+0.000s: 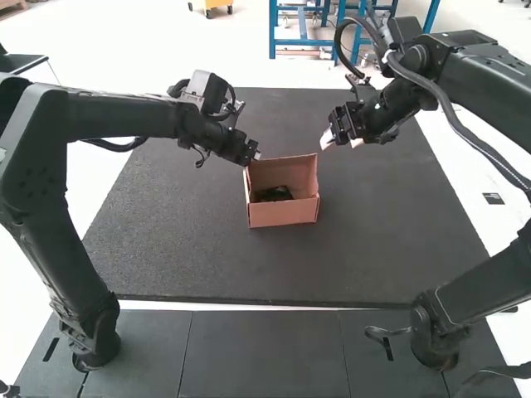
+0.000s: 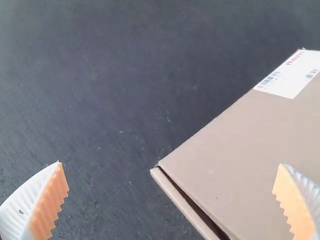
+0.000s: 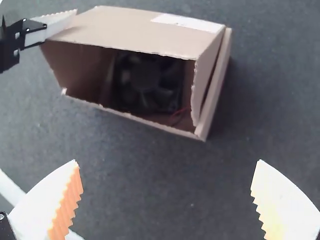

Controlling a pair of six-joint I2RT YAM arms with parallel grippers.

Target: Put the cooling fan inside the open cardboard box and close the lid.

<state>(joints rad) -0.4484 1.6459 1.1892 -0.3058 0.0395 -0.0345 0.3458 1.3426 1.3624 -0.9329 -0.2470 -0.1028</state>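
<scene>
Jaws of the left arm (image 1: pixel 124 116) stand wide and empty at the rear left corner of the cardboard box (image 1: pixel 282 211); whether they touch it we cannot tell. We record the box on the dark mat (image 1: pixel 166 240) over the surface (image 1: pixel 91 191), lid flap (image 1: pixel 286 170) raised, cooling fan (image 1: pixel 272 195) inside. Jaws of the right arm (image 1: pixel 465 66), likewise wide and empty, hover near the box's rear right corner.

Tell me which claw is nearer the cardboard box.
Left. The left claw is at the upper left corner of the cardboard box, by its raised flap; the right claw hangs off to the box's right, clearly apart from it.
</scene>
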